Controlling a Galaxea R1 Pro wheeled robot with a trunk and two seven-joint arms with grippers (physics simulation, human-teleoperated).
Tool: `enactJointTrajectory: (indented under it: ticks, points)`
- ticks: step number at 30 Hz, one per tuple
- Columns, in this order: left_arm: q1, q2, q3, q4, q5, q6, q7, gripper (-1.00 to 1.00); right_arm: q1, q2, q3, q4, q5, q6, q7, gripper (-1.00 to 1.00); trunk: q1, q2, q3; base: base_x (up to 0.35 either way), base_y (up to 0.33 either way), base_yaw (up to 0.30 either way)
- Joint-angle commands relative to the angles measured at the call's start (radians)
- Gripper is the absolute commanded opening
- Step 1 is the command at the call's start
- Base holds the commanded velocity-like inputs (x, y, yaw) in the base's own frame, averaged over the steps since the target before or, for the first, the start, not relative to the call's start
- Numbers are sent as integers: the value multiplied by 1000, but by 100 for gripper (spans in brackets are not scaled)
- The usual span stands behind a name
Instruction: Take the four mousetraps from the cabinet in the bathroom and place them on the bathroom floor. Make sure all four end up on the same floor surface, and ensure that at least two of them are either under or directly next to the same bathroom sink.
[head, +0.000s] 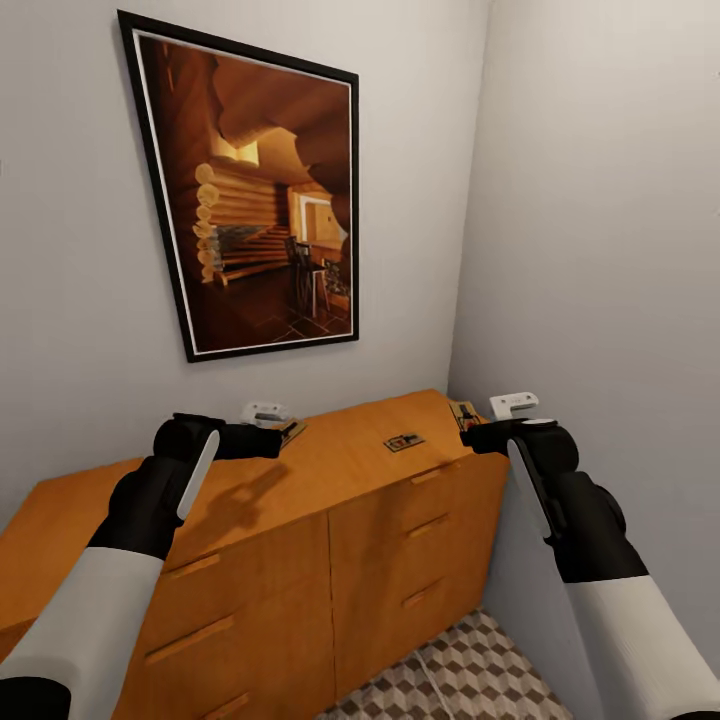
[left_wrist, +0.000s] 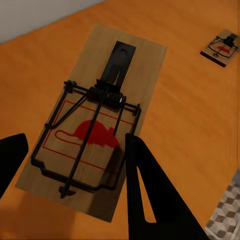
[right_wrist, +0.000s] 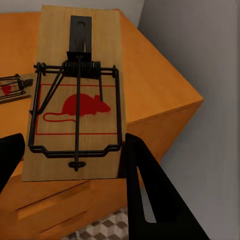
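My left gripper (head: 283, 433) is shut on a mousetrap (head: 293, 430), a tan wooden slab with a black wire spring and a red mouse print (left_wrist: 95, 120), held just above the top of an orange wooden dresser (head: 340, 470). A second mousetrap (right_wrist: 77, 95) sits in my shut right gripper (head: 468, 428) at the dresser's right end, by the side wall. A third mousetrap (head: 404, 441) lies flat on the dresser top between the two grippers. The cube-patterned bathroom floor (head: 470, 670) shows below the dresser. The sink is out of view.
The dresser stands in a corner, against grey walls behind it and to its right. A large black-framed picture (head: 260, 195) hangs above it. Only a narrow strip of floor lies between the dresser front and the right wall.
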Motion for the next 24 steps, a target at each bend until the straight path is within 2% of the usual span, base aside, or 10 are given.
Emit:
enactJointTrajectory:
  ticks: [1,24]
  points:
    - [-1,1,-1,0,4,5,1,-100,-1,-1,2,-1,3,5,-1,-100,0,-1,-1,-21,-15,0]
    - [-1,2,-1,15,6,-3,1,-100,-1,-2,0,0,3,5,-1,-100,0,-1,-1,-3,-2,0]
